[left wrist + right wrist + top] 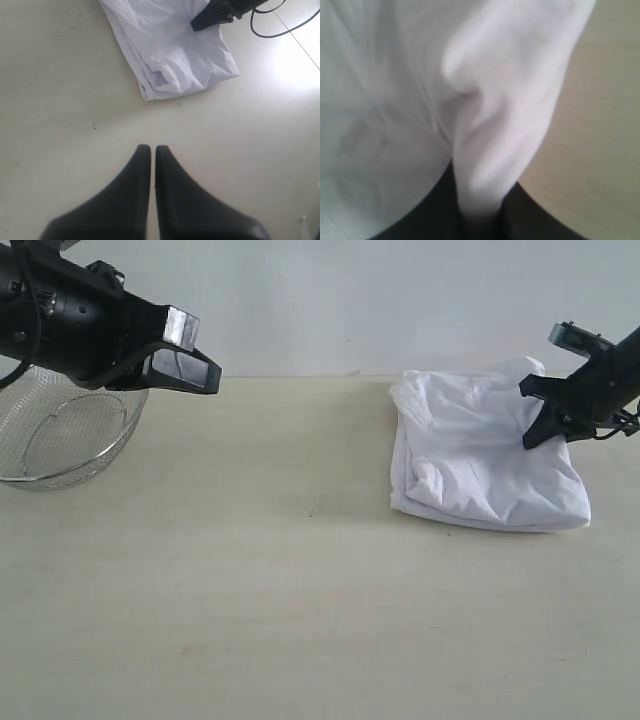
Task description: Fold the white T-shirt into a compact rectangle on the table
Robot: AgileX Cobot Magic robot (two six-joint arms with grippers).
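The white T-shirt (470, 455) lies folded into a thick, rumpled block on the right half of the table (300, 590), plain white side up. My right gripper (532, 438) comes in from the right onto the shirt's far right part. In the right wrist view a ridge of white fabric (510, 100) runs down between the dark fingers of that gripper (482, 202), which is shut on it. My left gripper (205, 375) hangs at the far left, away from the shirt; its fingertips (153, 148) meet with nothing between them. The left wrist view shows the shirt (170, 50) lying ahead of it.
A wire-mesh metal bowl (60, 440) stands at the far left edge, under the left arm. A black cable (280, 27) loops behind the right gripper. The pale wall rises just behind the table's far edge (300, 377).
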